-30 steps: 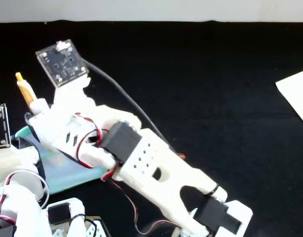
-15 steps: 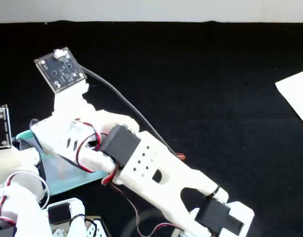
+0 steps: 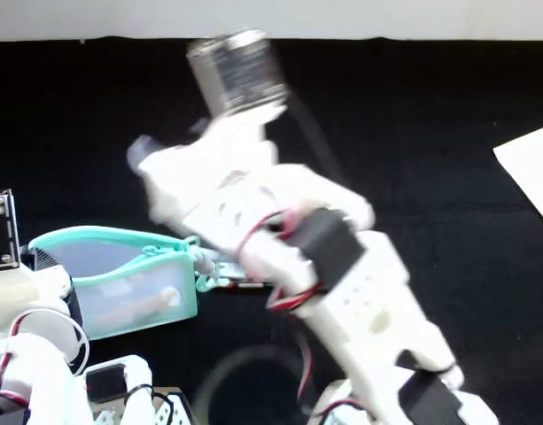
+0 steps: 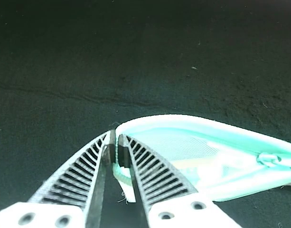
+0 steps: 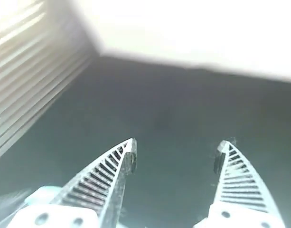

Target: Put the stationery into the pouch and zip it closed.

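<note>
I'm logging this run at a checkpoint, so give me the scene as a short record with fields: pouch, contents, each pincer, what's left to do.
pouch: teal, lying on the black table, mouth open, zip not closed
stationery: lying inside the pouch, seen through its clear side
left pincer: shut on the pouch's rim at one end
right pincer: open, empty, above the table
left to do: zip the pouch closed
</note>
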You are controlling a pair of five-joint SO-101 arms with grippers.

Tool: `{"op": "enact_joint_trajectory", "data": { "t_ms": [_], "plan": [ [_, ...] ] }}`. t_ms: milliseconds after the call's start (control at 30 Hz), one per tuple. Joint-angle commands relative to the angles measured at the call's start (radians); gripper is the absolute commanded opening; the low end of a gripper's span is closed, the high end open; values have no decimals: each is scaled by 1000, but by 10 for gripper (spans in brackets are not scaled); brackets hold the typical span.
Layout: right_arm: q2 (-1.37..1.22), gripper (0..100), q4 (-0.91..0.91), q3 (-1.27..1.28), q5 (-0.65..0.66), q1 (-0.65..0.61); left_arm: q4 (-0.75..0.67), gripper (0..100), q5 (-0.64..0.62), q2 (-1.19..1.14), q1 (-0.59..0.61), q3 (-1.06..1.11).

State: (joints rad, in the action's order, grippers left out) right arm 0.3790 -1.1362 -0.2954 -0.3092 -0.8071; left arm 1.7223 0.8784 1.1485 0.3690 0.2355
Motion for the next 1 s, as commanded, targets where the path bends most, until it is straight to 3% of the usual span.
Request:
{"op": "enact_joint_trajectory", "data": {
  "t_ms": [0,100,200,333,433,700,967],
  "plan": [
    [87,265,27,-4,132,239,21,6,-12,-1,-13,18],
    [104,265,-5,16,259,401,21,6,-12,-1,-13,18],
    [104,265,-73,105,466,473,21,6,-12,-1,-13,18],
    [102,265,-110,383,735,453,21,6,-12,-1,-13,18],
    [102,265,-31,618,842,371,21,6,-12,-1,-15,18],
    [99,308,257,972,881,67,21,6,-11,-1,-15,18],
    [-47,308,498,1084,766,10,18,6,-9,-1,-13,12]
  ]
}}
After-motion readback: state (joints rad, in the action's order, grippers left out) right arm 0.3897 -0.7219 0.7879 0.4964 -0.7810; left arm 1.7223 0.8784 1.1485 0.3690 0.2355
